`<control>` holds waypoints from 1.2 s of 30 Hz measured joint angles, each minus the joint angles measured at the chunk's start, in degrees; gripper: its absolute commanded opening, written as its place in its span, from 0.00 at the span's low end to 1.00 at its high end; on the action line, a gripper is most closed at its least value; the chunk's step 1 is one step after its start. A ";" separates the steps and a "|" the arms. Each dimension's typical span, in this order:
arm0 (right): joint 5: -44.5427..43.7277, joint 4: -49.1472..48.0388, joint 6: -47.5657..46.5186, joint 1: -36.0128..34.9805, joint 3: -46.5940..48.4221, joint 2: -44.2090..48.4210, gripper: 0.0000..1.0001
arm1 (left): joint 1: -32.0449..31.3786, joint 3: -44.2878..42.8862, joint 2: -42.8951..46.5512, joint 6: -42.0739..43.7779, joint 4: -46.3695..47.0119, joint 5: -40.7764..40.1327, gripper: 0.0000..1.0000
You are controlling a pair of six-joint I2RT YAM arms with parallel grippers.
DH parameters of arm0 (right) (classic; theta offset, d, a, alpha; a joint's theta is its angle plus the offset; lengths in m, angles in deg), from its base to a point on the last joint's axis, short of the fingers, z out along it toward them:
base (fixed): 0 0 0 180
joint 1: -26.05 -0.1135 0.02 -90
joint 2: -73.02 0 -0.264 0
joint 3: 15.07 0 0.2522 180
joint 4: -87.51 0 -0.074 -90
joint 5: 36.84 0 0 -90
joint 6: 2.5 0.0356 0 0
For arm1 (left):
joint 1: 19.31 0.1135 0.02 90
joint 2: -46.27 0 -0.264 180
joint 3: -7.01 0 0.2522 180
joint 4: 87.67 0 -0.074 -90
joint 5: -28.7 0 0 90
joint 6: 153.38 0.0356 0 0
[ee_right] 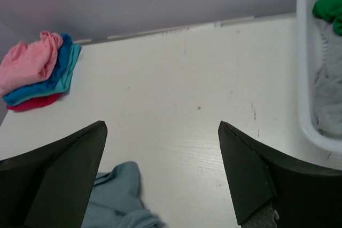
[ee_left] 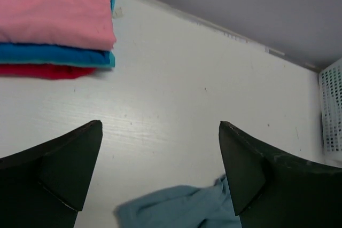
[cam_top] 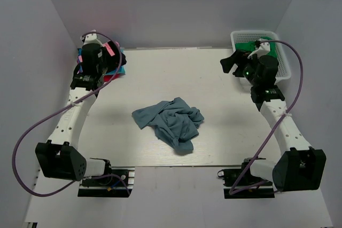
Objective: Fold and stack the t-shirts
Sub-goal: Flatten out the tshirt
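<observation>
Top external view: 4 t-shirts stacked, 1 left crumpled.

A pink t-shirt (ee_left: 53,9), a bright blue t-shirt (ee_left: 53,54), a teal t-shirt and a red t-shirt (ee_left: 43,71) lie folded in 1 pile at the table's (cam_top: 160,73) far-left corner. The slate-blue t-shirt (cam_top: 171,122) sits in an unfolded heap mid-table, well apart from the pile, so it likely remains to be flattened, folded and stacked. The white basket (ee_right: 304,78) at far right holds green cloth (ee_right: 328,9) and something grey, and I cannot tell whether these are more shirts. The left gripper (ee_left: 160,126), near the pile, and the right gripper (ee_right: 162,126), beside the basket, both have their jaws spread wide and hold nothing.
</observation>
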 measured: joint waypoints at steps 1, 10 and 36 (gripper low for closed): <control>0.68 0.90 0.52 0.00 0.00 -0.33 0.90 | 0.00 0.17 0.02 -0.28 -1.11 0.57 1.00; -0.59 8.79 1.92 0.00 0.57 -3.28 0.90 | 0.00 6.25 2.97 -3.04 -7.17 6.91 1.00; -2.23 20.00 -3.96 -9.07 -11.67 -0.55 0.90 | -5.99 27.63 -12.09 -8.68 -13.07 24.55 0.87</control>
